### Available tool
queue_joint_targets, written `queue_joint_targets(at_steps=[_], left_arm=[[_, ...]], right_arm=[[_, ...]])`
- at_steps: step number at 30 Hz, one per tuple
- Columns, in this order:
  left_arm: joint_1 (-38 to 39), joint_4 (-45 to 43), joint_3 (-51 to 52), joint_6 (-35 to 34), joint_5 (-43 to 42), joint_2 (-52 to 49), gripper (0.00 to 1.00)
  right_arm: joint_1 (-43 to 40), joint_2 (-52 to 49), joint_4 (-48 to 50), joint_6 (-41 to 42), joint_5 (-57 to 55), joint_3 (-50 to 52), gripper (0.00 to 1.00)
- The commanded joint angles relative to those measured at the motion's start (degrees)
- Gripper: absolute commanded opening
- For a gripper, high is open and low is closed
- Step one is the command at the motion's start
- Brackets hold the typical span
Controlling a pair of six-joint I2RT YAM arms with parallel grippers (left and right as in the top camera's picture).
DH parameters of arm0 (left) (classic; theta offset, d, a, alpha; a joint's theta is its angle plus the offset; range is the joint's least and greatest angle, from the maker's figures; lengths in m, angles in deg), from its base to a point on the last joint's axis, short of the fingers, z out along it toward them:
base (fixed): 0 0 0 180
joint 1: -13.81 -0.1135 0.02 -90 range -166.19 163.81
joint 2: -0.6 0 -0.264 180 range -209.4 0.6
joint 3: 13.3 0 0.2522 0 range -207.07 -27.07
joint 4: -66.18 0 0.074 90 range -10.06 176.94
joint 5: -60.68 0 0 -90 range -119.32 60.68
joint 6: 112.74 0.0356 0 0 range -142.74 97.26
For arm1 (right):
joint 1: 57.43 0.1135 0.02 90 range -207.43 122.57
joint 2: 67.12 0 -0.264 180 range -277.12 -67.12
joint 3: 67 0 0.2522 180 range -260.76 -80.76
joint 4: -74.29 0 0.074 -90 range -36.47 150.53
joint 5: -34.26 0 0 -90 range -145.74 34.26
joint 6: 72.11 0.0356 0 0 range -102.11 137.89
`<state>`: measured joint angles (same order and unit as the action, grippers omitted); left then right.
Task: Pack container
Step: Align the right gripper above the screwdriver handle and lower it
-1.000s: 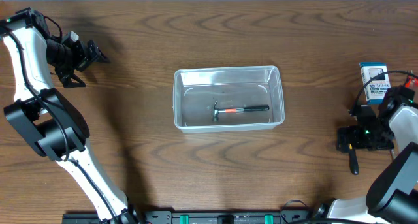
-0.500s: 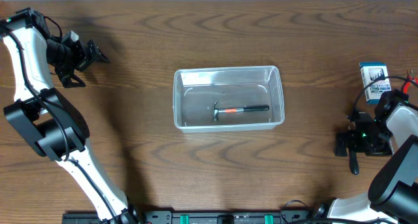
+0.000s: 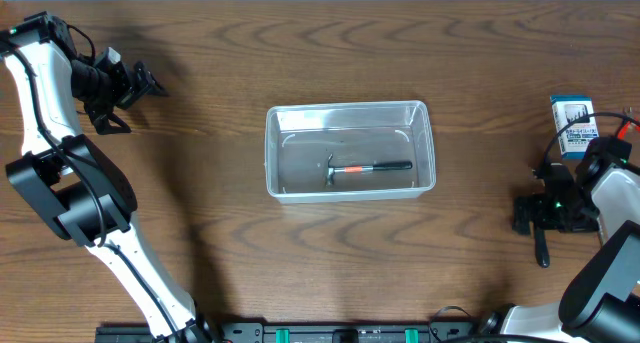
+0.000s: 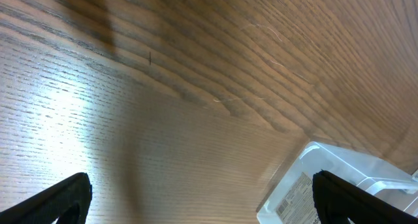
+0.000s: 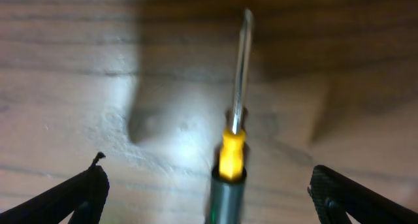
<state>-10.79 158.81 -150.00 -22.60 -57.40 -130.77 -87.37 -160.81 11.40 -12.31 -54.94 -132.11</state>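
The container (image 3: 350,113), a clear rectangular tub, sits mid-table with a small hammer (image 3: 368,169) with a red and black handle inside it. Its corner with a label shows in the left wrist view (image 4: 294,191). My left gripper (image 3: 138,86) is open and empty, far to the upper left of the tub; the left wrist view (image 4: 202,201) shows bare table between its fingers. My right gripper (image 3: 528,215) is open at the right edge, over a screwdriver (image 3: 541,251). In the right wrist view the screwdriver (image 5: 240,87), with a yellow collar and dark handle, lies between the open fingers (image 5: 212,198), untouched.
A blue and white box (image 3: 573,126) lies at the far right, just beyond the right arm. The tabletop is dark wood. The arm bases stand along the front edge.
My right gripper has held its place above the screwdriver. The left arm, the tub and the hammer have not moved.
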Motion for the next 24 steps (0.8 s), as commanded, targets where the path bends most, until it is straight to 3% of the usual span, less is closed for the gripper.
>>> queue_joint_targets(at_steps=[1, 24], left_arm=[[-0.24, 0.11, -1.09, -0.04, 0.31, 1.51, 0.98], [-0.24, 0.11, -1.09, -0.04, 0.31, 1.51, 0.98]], right_arm=[[-0.48, 0.81, 1.22, -1.14, 2.69, 1.55, 0.99], [-4.35, 0.92, 1.51, -0.85, 1.16, 3.1, 0.99]])
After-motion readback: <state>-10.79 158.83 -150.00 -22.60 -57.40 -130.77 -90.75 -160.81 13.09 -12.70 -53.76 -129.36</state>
